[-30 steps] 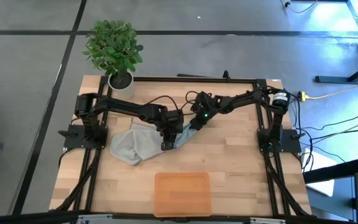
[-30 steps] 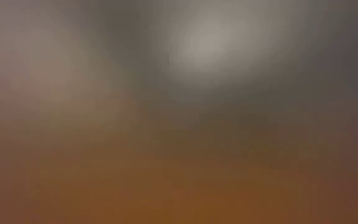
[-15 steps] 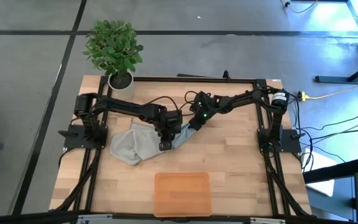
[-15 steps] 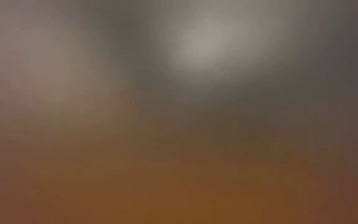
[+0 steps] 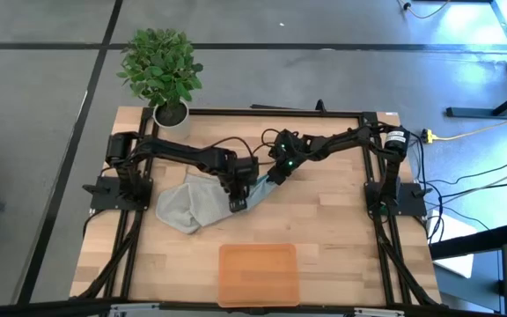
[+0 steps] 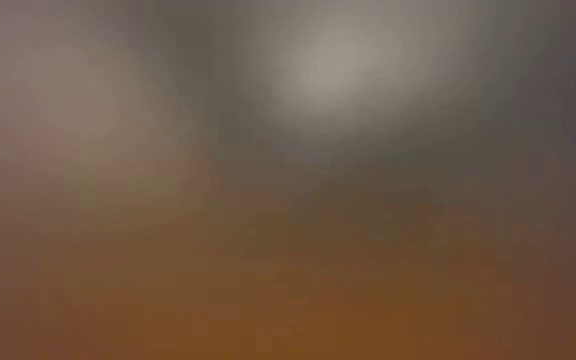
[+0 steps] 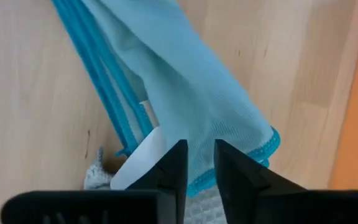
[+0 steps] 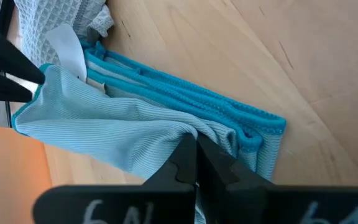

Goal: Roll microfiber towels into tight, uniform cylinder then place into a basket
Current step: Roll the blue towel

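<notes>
Centrally, ribbed teal towel [image 8: 135, 130] pinched by right fingers [image 8: 194, 163], waffle grey towel [image 5: 183, 207]

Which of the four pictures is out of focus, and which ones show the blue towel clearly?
Low view: fully out of focus, only grey and orange-brown smears, nothing recognisable. Left wrist view: the blue towel is sharp, its hem stitching readable. Right wrist view: sharp too, the towel's folds show clearly. High view: evenly lit and sharp, but the blue towel is mostly hidden by the arms; the orange tray is plain.

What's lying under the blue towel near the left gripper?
A grey towel and a white label tab show beneath the blue towel by the left gripper. How far the grey extends underneath is hidden.
</notes>
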Controlling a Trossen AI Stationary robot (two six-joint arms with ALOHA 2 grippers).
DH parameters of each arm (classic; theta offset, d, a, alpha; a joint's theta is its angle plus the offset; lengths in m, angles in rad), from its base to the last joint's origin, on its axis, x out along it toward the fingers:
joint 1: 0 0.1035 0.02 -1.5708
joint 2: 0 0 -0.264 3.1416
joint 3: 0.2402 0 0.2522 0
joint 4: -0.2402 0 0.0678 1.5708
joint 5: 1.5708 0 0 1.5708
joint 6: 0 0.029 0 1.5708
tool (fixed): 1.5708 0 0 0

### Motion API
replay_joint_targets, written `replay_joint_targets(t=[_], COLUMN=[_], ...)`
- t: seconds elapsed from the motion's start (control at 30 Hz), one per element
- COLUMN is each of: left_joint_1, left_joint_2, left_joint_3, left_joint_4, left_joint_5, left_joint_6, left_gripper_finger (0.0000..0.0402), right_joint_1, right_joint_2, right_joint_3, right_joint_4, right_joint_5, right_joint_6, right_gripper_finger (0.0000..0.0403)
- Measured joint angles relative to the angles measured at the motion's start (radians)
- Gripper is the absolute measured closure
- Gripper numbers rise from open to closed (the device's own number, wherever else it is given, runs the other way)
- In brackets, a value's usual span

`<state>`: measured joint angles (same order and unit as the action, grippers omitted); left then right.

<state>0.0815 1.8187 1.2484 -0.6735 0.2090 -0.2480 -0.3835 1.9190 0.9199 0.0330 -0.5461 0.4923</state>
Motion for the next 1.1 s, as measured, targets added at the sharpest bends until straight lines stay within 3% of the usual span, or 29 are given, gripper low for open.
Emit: replay_joint_targets(t=[0.27, 0.67, 0.9, 1.1], left_joint_1=[0.043, -0.019, -0.007, 0.028], left_joint_2=[-0.02, 0.017, 0.02, 0.002], left_joint_3=[0.001, 0.0, 0.001, 0.001], left_joint_4=[0.011, 0.093, 0.084, 0.084], left_joint_5=[0.167, 0.118, 0.088, 0.123], left_joint_6=[-0.166, -0.243, -0.267, -0.291], left_gripper_finger=[0.0327, 0.0328, 0.0328, 0.0328], right_joint_1=[0.0, 0.0, -0.001, -0.001], right_joint_2=[0.0, 0.0, 0.0, 0.0], right_joint_3=[0.0, 0.001, 0.001, 0.001], right_joint_4=[0.0, 0.002, 0.002, 0.001], right_joint_5=[0.002, 0.006, 0.008, 0.007], right_joint_6=[0.0, 0.0, 0.0, 0.001], right_gripper_finger=[0.0399, 0.0399, 0.0399, 0.0399])
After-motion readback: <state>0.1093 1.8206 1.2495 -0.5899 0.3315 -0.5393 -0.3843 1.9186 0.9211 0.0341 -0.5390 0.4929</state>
